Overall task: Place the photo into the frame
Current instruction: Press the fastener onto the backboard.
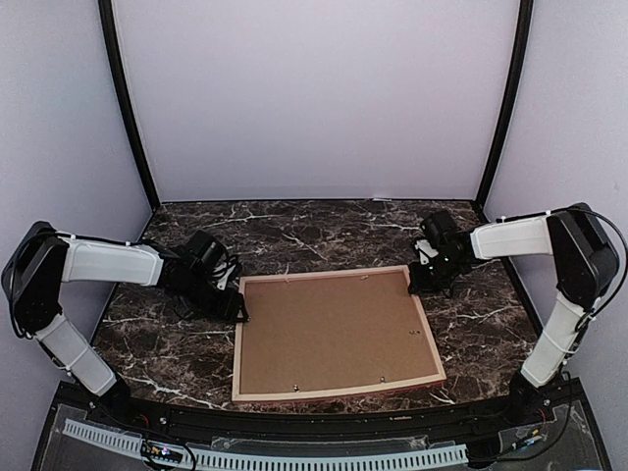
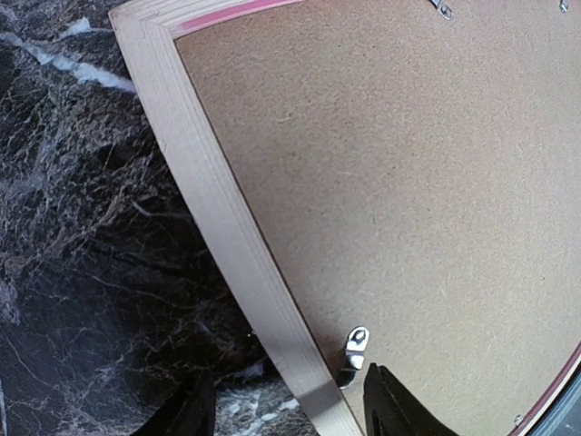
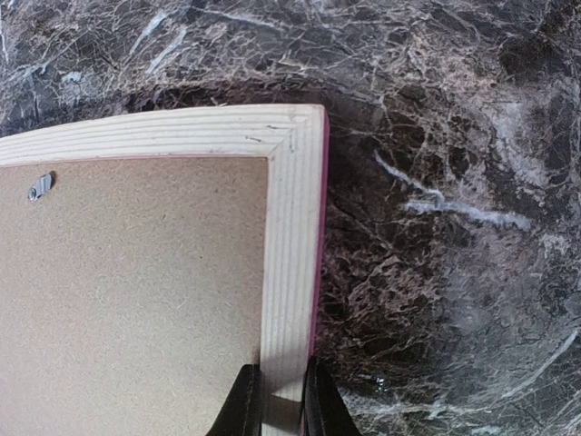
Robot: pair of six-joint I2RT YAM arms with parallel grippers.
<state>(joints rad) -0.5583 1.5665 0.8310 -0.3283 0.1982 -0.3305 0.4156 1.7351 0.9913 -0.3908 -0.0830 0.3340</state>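
The frame [image 1: 334, 391] lies face down on the desk [image 1: 324, 231], pale wood up, with a brown board [image 1: 334, 334] filling it. The left pincer [image 2: 289, 404] is spread, 1 finger on either side of the left rail, beside a metal clip [image 2: 356, 350]. The right pincer [image 3: 281, 400] pinches the right rail near the far corner.

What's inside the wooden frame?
A brown backing board fills the frame, with small metal clips at its edge. Anything under the board, like the photo, is covered.
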